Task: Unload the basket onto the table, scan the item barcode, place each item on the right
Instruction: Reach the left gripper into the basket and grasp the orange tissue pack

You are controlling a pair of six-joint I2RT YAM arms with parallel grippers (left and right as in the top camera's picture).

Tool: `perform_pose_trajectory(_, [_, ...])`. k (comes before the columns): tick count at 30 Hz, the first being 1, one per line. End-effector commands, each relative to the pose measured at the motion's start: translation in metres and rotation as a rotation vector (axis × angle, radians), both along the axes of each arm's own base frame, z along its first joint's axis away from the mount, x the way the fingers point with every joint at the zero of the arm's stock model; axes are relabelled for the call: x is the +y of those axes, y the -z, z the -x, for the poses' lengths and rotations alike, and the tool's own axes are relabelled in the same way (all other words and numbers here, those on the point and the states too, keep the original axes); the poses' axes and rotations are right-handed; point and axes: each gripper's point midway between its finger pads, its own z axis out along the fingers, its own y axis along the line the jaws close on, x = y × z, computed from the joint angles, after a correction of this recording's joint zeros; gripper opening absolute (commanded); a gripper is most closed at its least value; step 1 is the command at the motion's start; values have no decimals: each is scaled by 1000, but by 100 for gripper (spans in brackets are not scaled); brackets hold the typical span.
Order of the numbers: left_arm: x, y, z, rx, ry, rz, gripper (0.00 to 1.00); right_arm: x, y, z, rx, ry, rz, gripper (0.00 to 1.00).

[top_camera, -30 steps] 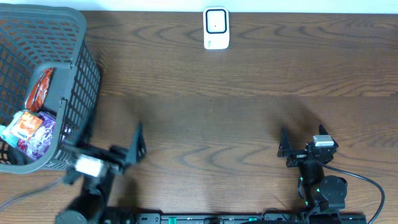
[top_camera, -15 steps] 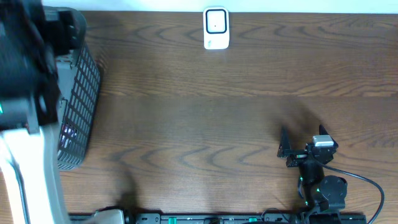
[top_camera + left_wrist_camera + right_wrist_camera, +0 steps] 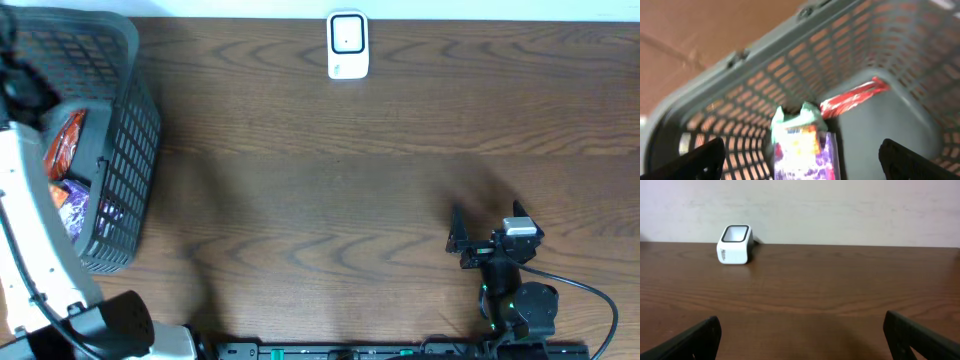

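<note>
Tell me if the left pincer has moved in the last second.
Yes. The left pincer, open, swung from the table by the basket's near right corner to over the basket, leftward in the overhead view.

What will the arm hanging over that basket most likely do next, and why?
Probably lower the left gripper into the basket to the red packet. Its jaws stand open above the basket with nothing in them, and that packet lies mostly clear of the others. No item is at the scanner yet, so one has to be picked up first.
</note>
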Motion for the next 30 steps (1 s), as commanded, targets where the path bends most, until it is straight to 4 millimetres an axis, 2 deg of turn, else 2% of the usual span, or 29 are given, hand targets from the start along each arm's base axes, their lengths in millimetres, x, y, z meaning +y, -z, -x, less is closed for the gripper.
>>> perform_pose_trajectory(1, [14,3,13,-84,-126,78,98,-3,0,0,-2,14,12,99])
perform_pose_trajectory(4, [30,13,33,-171,-312,145,98,-3,0,0,-2,14,12,99])
perform_pose_trajectory(9, [32,50,48,-119,-408,221,98,-3,0,0,-2,14,12,99])
perform_pose_trajectory(19, [34,147,44,38,-426,282,98,-3,1,0,-2,14,12,99])
perform_pose_trajectory(23, [37,173,39,76,-426,294,98,-3,0,0,-2,14,12,99])
perform_pose_trajectory(30, [42,205,22,160,-360,291,98,-3,1,0,-2,14,12,99])
